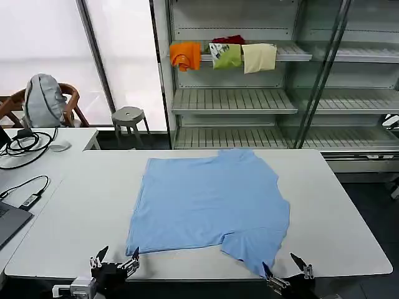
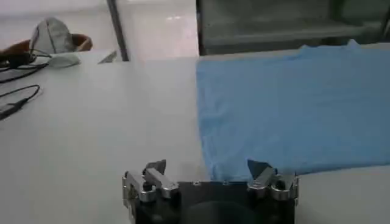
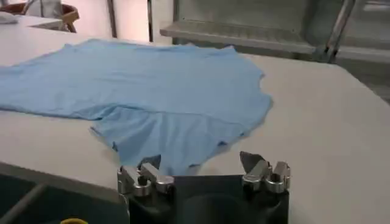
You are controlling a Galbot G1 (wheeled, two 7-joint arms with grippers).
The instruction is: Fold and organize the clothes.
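The clothes, a single light sky-blue T-shirt (image 1: pixel 209 202), lie spread flat across the middle of the white table (image 1: pixel 81 212), a sleeve hanging toward the near edge at the right. My left gripper (image 1: pixel 116 256) hovers open at the table's near edge, just off the shirt's near-left corner (image 2: pixel 210 170). My right gripper (image 1: pixel 287 264) is open at the near edge beside the shirt's sleeve (image 3: pixel 164 137). Both pairs of fingers are spread wide with nothing between them, as seen for the left gripper (image 2: pixel 207 171) and the right gripper (image 3: pixel 201 164).
Orange (image 1: pixel 185 55), green (image 1: pixel 225 55) and cream (image 1: pixel 259 57) garments hang on a shelf rack (image 1: pixel 234 99) behind the table. Cables (image 1: pixel 25 187) and a laptop corner sit at the left. A stool (image 1: pixel 129 118) and a chair with a grey bag (image 1: pixel 42 99) stand beyond.
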